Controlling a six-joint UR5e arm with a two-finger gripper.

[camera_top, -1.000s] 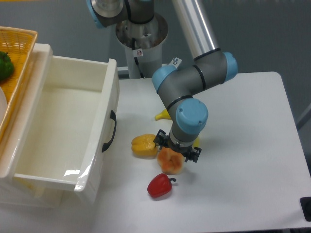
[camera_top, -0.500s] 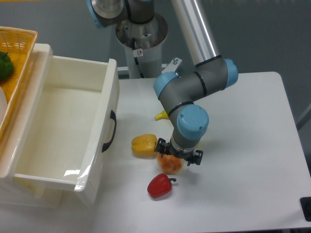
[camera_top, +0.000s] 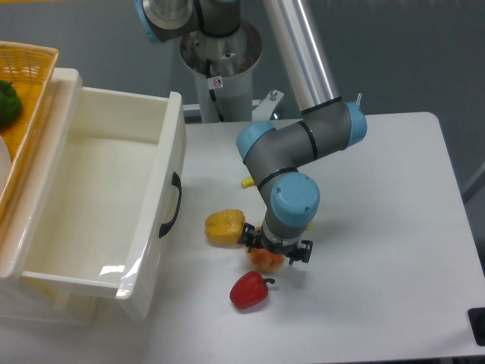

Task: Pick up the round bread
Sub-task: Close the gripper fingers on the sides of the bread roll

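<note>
The round bread (camera_top: pixel 266 261), an orange-tan lumpy bun, lies on the white table between a yellow pepper (camera_top: pixel 224 227) and a red pepper (camera_top: pixel 248 291). My gripper (camera_top: pixel 274 253) points straight down over it and hides its upper half. One black finger stands at each side of the bun, still spread wide, so the gripper looks open around it. I cannot tell whether the fingers touch the bread.
A large white bin (camera_top: pixel 170 152) stands at the left, its handle facing the peppers. A wicker basket (camera_top: pixel 30 68) holding a green vegetable (camera_top: pixel 7 102) sits at the far left. A small yellow item (camera_top: pixel 248 182) peeks out behind the arm.
The gripper has come down over the bread and covers more of it than before. The bread and both peppers have stayed in place.
</note>
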